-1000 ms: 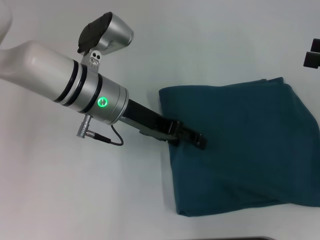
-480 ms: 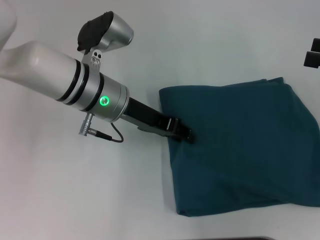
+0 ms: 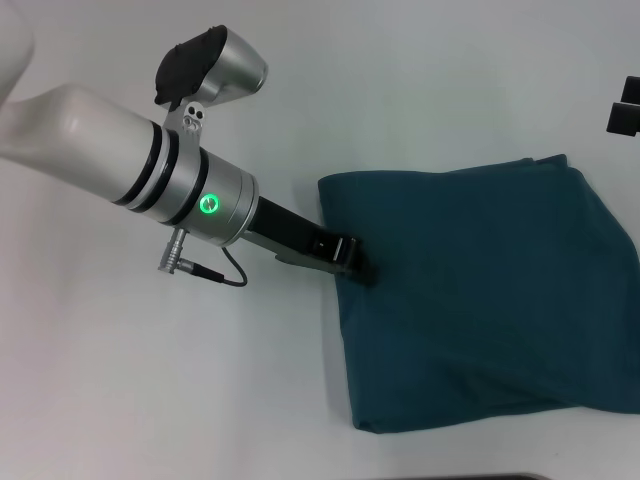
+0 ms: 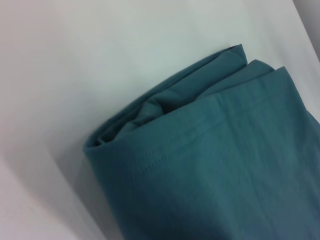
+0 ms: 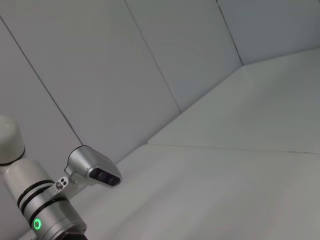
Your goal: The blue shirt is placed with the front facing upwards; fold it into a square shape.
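Blue shirt (image 3: 480, 290) lies folded into a rough square on the white tabletop (image 3: 200, 400), toward the right of the head view; no lettering or collar shows. The left wrist view shows a stitched hem and stacked layers at one rounded fold corner (image 4: 115, 140). Left pincer (image 3: 358, 268) rests at the shirt's left edge, touching the cloth; its fingers are nearly closed. Farther back, only a dark part of the right pincer (image 3: 628, 105) shows at the right border, state indeterminable.
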Tool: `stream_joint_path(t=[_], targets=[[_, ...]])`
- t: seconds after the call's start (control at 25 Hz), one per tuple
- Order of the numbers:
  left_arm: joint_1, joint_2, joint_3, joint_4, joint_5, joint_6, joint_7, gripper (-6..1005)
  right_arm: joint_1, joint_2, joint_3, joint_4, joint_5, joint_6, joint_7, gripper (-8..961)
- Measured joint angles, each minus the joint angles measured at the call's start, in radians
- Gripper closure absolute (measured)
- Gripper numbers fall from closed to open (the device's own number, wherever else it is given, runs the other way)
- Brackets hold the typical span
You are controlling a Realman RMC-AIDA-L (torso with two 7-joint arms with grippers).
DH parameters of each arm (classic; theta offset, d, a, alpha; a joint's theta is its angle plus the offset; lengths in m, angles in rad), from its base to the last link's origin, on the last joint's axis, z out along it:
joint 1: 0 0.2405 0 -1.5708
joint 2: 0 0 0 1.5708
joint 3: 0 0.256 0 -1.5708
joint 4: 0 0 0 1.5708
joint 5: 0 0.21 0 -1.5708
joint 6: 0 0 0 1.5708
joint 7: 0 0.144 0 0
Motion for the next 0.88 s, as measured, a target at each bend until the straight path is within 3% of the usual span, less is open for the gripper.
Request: stream_joint_path(t=[0.12,0.88], targets=[[0.003,0.002,0.0,-0.003,-0.002,0.004,0.0,1001,0.0,0.001,0.0,0.0,0.0,0.0,0.0,39],[0.01,0.014,-0.011,-0.011,0.005,0.02,0.011,1001,-0.001,0.004,0.0,0.0,0.0,0.006,-0.002,39]])
